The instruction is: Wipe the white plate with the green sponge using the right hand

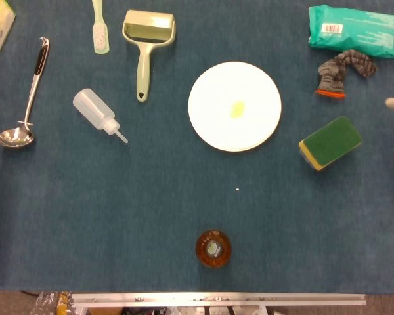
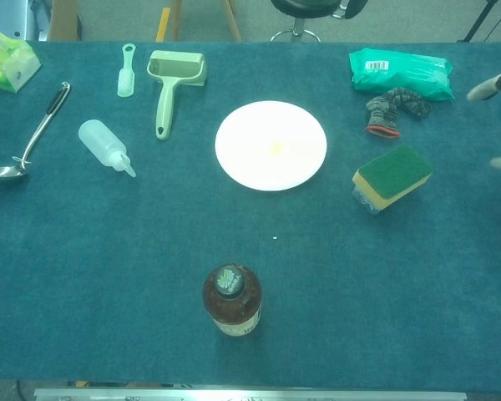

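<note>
1 green sponge [image 1: 330, 142] with a yellow underside sits tilted at right-center, just right of the white plate [image 1: 234, 105] with its yellowish smear. Right hand [image 2: 494, 88] shows only blurry fingertips at the right edge, spread apart, holding nothing, over blue carpet-like tabletop [image 1: 151, 190].
</note>
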